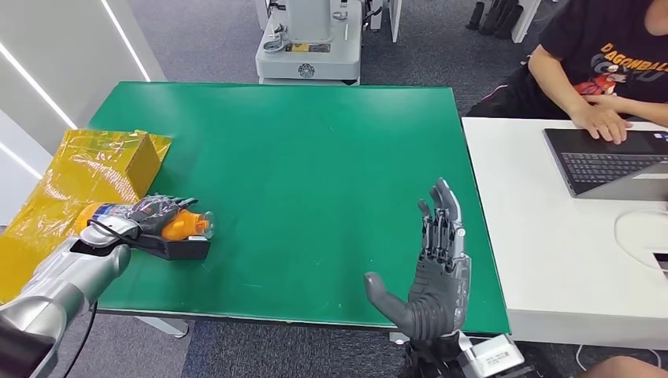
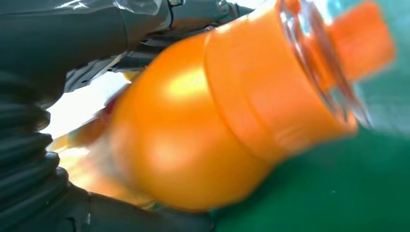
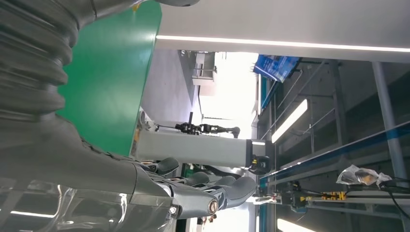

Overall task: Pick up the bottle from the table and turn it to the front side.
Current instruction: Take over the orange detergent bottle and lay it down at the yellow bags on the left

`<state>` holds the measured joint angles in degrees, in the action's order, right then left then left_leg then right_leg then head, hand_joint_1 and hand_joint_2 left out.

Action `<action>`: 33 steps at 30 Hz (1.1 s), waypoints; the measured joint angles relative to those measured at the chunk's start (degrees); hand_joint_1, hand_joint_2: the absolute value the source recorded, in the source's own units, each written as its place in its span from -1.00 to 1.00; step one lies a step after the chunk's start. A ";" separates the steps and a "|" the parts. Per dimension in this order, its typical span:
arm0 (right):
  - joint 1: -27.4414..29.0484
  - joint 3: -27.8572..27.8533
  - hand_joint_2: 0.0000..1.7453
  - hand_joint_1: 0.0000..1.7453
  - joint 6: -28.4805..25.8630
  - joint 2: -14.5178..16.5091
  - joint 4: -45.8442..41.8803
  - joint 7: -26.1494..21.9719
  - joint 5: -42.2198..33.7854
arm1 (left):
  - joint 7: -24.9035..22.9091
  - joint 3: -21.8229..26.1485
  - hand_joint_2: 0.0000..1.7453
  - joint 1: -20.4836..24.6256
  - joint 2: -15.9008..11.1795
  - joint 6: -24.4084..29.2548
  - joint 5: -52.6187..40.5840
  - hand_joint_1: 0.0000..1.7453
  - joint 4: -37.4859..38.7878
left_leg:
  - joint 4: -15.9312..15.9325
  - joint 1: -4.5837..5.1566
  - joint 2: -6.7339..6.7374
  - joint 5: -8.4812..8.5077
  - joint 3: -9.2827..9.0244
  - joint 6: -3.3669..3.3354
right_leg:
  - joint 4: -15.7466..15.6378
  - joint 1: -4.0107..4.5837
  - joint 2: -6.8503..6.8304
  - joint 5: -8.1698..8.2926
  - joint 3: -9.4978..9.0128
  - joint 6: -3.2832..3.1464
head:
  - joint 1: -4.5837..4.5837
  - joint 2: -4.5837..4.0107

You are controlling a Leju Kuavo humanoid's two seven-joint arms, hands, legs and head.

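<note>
An orange bottle (image 1: 179, 224) with a clear cap lies on its side near the left edge of the green table (image 1: 315, 157), cap end toward the table's middle. My left hand (image 1: 154, 220) wraps around its body, thumb under, fingers over. Close up in the left wrist view the bottle (image 2: 203, 125) is blurred, with dark fingers (image 2: 96, 29) along it. My right hand (image 1: 432, 272) stands over the table's near right part, fingers straight and spread, holding nothing. The right wrist view looks past that hand (image 3: 159, 188) to the table's edge (image 3: 121, 72).
A yellow foil-wrapped box (image 1: 94, 169) sits on the table's left edge behind the bottle. A white desk (image 1: 551, 252) adjoins on the right with a laptop (image 1: 606, 161) and a seated person (image 1: 606, 71). A grey machine base (image 1: 309, 47) stands beyond the table.
</note>
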<state>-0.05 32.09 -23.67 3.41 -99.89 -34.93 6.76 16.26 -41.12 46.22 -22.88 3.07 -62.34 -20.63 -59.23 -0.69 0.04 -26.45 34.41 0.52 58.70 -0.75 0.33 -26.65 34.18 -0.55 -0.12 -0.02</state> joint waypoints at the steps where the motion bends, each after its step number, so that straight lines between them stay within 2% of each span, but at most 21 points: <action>1: -0.02 0.01 1.00 -1.00 0.06 0.00 0.04 -0.02 -0.13 | -0.02 0.01 1.00 -0.04 -0.09 0.15 -0.03 -1.00 0.00 | 0.01 0.00 0.01 0.00 -0.01 0.00 | 0.00 0.00 0.01 0.00 -0.01 0.00 | -0.01 0.00; 13: -0.65 0.16 1.00 -1.00 -0.12 0.00 1.87 -1.12 -2.22 | -1.61 0.98 1.00 -1.54 -1.87 2.56 -0.73 -1.00 0.00 | 0.11 -0.01 0.04 -0.04 -0.37 0.11 | 0.00 0.00 0.05 -0.06 -0.26 -0.09 | -0.01 0.00; 23: -0.99 0.11 1.00 -1.00 -1.96 0.68 3.39 -0.30 -2.57 | 4.44 2.21 1.00 -0.10 -2.00 1.53 -0.64 -1.00 -0.44 | 0.10 -0.01 0.04 0.02 -0.36 0.19 | 0.01 0.00 0.05 -0.05 -0.16 -0.11 | -0.02 0.00; 27: -0.91 -0.12 1.00 -1.00 -2.25 1.03 3.29 0.57 -1.56 | 7.48 3.01 1.00 1.12 -1.51 1.44 1.23 -1.00 -2.86 | 0.05 -0.01 -0.01 0.03 -0.22 0.18 | 0.00 0.01 0.00 -0.04 -0.07 -0.10 | 0.01 0.00; 33: -0.51 -1.30 1.00 -1.00 -0.50 1.72 2.82 1.23 0.12 | 10.28 3.93 1.00 4.54 -0.96 -1.92 5.79 -1.00 -8.02 | 0.03 0.01 -0.01 0.03 -0.16 0.17 | -0.01 0.00 0.00 -0.02 -0.05 -0.09 | -0.01 0.00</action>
<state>-0.56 30.79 -24.17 5.13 -97.06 -33.70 6.88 26.54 -37.19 50.76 -23.84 1.15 -56.55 -28.65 -59.20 -0.69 0.03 -26.42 34.25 0.69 58.69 -0.75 0.34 -26.67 34.12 -0.63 -0.13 -0.02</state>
